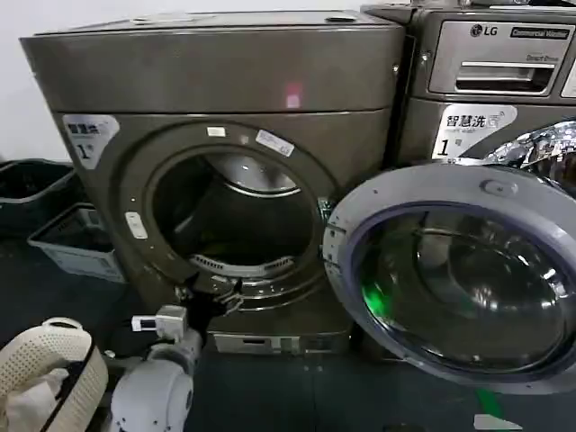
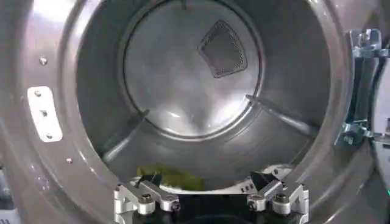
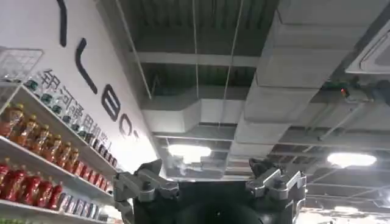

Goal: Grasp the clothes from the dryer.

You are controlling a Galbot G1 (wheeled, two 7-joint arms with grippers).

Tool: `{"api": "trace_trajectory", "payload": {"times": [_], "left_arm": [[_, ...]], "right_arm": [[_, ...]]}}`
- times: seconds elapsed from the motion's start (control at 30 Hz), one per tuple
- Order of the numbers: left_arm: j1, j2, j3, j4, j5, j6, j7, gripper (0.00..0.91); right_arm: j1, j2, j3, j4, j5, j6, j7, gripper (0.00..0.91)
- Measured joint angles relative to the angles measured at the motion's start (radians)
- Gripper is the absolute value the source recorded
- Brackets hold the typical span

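Left gripper [image 2: 210, 192] hangs at the dryer's [image 1: 216, 81] round mouth with jaws spread wide, the clothes [image 2: 167, 178] lying on the drum floor just ahead, right gripper [image 3: 210, 182] open, aimed at the ceiling.

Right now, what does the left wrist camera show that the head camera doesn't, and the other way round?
Left wrist view alone: the yellow-green clothes lying on the drum floor, just beyond the open left gripper, plus the drum's back wall with its mesh vent. Head view alone: the dryer from outside, its door swung open to the right, and the white basket. Both share the drum's round mouth and the left gripper at its lower rim.
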Motion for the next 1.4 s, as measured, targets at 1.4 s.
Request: {"api": "trace_trajectory", "payload": {"times": [1.4], "left_arm": [[0.002,0.0,0.0,0.0,0.001,0.0,0.004,0.907]], "right_arm": [[-0.019,0.004,0.023,-0.007,0.012,-0.004,0.002,0.907]]}}
